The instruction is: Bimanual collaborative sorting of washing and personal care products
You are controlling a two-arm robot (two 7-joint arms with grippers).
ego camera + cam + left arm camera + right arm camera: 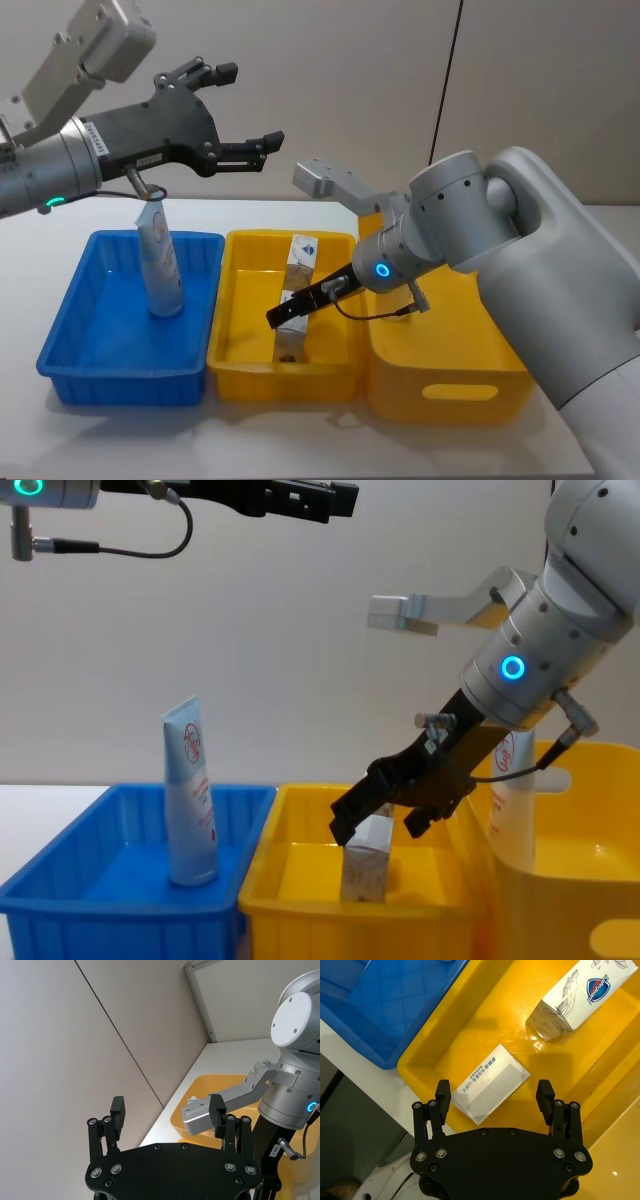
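A: Since the fingers are poised over a carton, the step is judged to be a release. The right gripper [287, 317] is seen lowered into the middle yellow bin [232, 335], fingers spread wide, nothing held.

B: Noted. Target?

A: The lying carton [492, 1082] is flat on the bin floor directly under the spread fingers. It is straddled, and contact cannot be told. The upright carton [570, 997] is set farther ahead of the gripper in the same bin, apart from the first.

B: Next move?

A: A rise away is called for, leaving the carton in the bin. It lies somewhat askew to the fingers.

B: Farther out?

A: The tube [160, 265] is found standing upright in the blue bin [70, 340], off to the left of the right gripper. The left gripper [248, 105] is held high above that tube, fingers wide apart, empty, well clear of it.

B: Progress?

A: Sorting is judged partly done: tube in blue, cartons in yellow. Where the carton is meant to go cannot be told.
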